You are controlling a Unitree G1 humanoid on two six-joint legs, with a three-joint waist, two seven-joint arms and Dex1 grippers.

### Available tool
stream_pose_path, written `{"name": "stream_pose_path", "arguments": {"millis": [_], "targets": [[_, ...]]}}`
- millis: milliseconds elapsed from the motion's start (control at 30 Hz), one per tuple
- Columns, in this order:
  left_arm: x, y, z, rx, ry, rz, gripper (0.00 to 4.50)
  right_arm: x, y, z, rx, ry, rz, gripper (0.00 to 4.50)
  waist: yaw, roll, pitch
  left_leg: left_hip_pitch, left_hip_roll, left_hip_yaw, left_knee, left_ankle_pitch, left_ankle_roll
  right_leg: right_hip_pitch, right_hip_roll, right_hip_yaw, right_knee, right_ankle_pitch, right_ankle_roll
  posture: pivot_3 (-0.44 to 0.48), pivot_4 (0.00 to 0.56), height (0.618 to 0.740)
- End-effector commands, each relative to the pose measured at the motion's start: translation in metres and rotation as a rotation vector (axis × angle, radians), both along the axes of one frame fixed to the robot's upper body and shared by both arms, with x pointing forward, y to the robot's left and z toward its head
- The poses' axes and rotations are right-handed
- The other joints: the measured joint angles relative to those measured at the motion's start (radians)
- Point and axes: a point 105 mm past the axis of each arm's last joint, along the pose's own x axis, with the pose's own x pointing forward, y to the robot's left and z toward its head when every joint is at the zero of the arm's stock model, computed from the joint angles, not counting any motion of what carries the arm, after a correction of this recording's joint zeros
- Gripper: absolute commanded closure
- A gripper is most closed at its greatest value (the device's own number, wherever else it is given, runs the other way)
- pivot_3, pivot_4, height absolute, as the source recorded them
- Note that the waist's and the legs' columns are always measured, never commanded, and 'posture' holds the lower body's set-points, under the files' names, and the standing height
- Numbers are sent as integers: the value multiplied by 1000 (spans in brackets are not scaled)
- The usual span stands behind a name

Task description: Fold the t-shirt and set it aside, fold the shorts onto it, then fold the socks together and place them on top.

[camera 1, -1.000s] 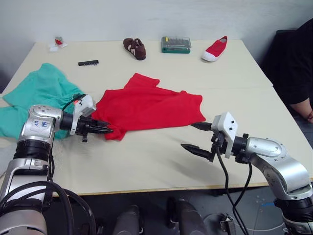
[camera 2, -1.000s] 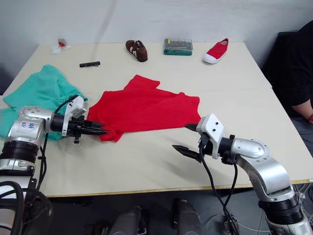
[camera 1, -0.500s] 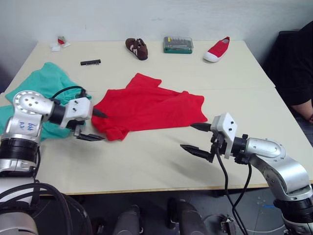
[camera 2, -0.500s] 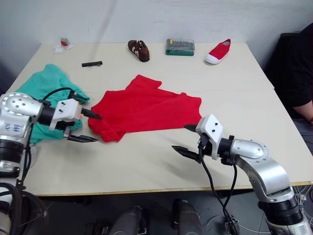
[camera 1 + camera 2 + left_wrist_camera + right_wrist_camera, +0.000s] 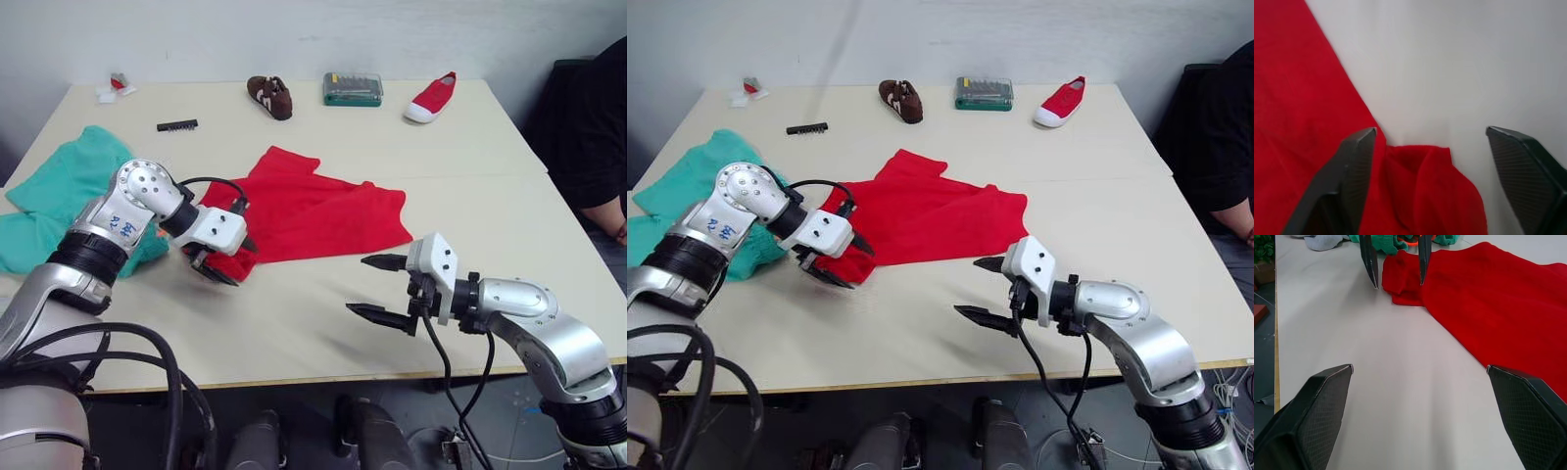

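Change: left gripper has swung from beside the shorts onto the near left corner of the t-shirt, turning to point down; right gripper has eased a little further left over bare worktop.
Left fingers: apart, straddling the bunched sleeve in the left wrist view, one finger at the cloth's edge, the other over bare worktop beside the fold; nothing pinched yet.
Right fingers: spread wide, holding nothing, short of the shirt's near right corner.
T-shirt: lies rumpled mid-worktop, its left sleeve folded under itself, its right hem just beyond the right gripper.
Shorts: heaped at the worktop's left edge, touching or nearly touching the shirt.
Socks: a pale grey piece past the shorts in the right wrist view, likely one of them.
Step in hand: probably taking the left corner to straighten the shirt.
Doing it well: sink both fingers around the doubled cloth before closing, and catch the sleeve only, not the shorts' orange drawstring close by.
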Motion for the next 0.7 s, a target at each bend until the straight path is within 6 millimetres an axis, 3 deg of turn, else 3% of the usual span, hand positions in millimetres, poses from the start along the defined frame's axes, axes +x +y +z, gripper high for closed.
{"name": "stream_pose_path", "arguments": {"millis": [33,67,400,500,633,700], "targets": [[-4,11,2,115,47,-62,2143,-7,5,9,28,-33,7,0,0,0,0,0,0,0,0,0,0,0,0,-1,0,0,0,0,150,740],[-4,13,1,130,47,-66,2435,-8,5,8,33,-30,1,0,0,0,0,0,0,0,0,0,1,0,0,-1,0,0,0,0,150,740],[-1,18,-7,192,63,-90,2435,-10,2,5,42,-21,-37,0,1,0,0,-1,0,0,1,-4,6,0,-1,-4,-1,0,1,0,150,740],[0,15,-8,167,64,-87,3007,-10,3,5,42,-22,-37,0,2,0,0,-1,0,0,1,-4,6,0,-1,-4,-1,0,1,0,150,740],[-1,15,-9,142,79,-68,4284,-11,3,3,42,-16,-34,0,1,0,0,-1,0,0,1,-4,6,0,-1,-5,-1,0,1,0,150,740],[-1,16,-8,123,91,-47,4449,-11,3,1,40,-12,-34,0,1,0,0,-1,0,0,1,-4,6,0,-1,-5,-1,0,1,0,150,740]]}}
